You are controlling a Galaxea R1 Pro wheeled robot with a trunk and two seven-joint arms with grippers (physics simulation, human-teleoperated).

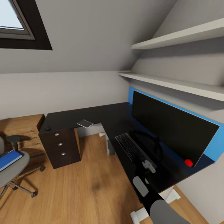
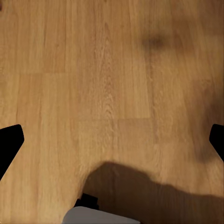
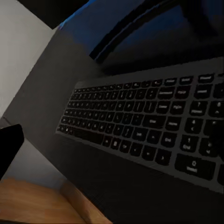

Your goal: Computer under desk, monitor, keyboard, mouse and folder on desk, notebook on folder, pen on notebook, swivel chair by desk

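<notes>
The black monitor (image 1: pixel 174 130) stands on the black L-shaped desk (image 1: pixel 93 115), with the keyboard (image 1: pixel 132 148) lying in front of it. My right gripper (image 1: pixel 148 165) hovers open at the keyboard's near end, and its wrist view looks closely across the keys (image 3: pixel 140 126). A small black mouse (image 1: pixel 47 128) and the grey notebook (image 1: pixel 85 123) lie on the desk's far wing. The blue folder (image 1: pixel 9 159) rests on the swivel chair (image 1: pixel 14 174) at the left. A light grey computer (image 1: pixel 109 146) stands under the desk. My left gripper (image 2: pixel 112 140) hangs open over bare floor. The pen is too small to make out.
A light wooden drawer unit (image 1: pixel 21 129) stands behind the chair. The desk's drawer block (image 1: pixel 60 144) reaches the floor. Two white shelves (image 1: pixel 174 82) jut out above the monitor under a sloping ceiling. A red dot (image 1: pixel 188 162) shows on the monitor's lower corner. Wooden floor (image 1: pixel 84 186) lies between chair and desk.
</notes>
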